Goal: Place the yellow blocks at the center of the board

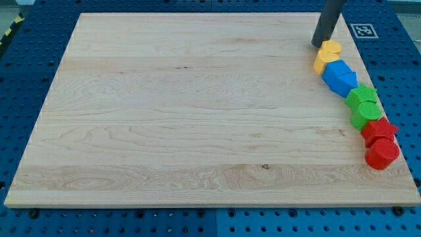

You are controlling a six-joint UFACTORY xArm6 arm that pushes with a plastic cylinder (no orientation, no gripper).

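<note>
The red blocks are sitting closest to the view's bottom, a red round block (382,155) with a red star-ish one (379,130) touching it just above. From there the whole row is curving up the bench's (184,112) right edge — two green blocks (362,105) stacked tight together, then two blue blocks (339,76), then the yellow blocks (327,55) at the top end.

The yellow ones are looking like two pieces pressed together, a hexagon-like one on top and another under it, hard to tell the shapes for sure. Their long axis is running roughly top-to-bottom in the view, tilting slightly left going down, and they're sitting far over on the right near the top corner, well away from the middle.

My tip (320,45) is resting just above-left of the yellow pair, right beside or touching it — being a bare rod, this end effector has nothing to open and isn't holding anything.
</note>
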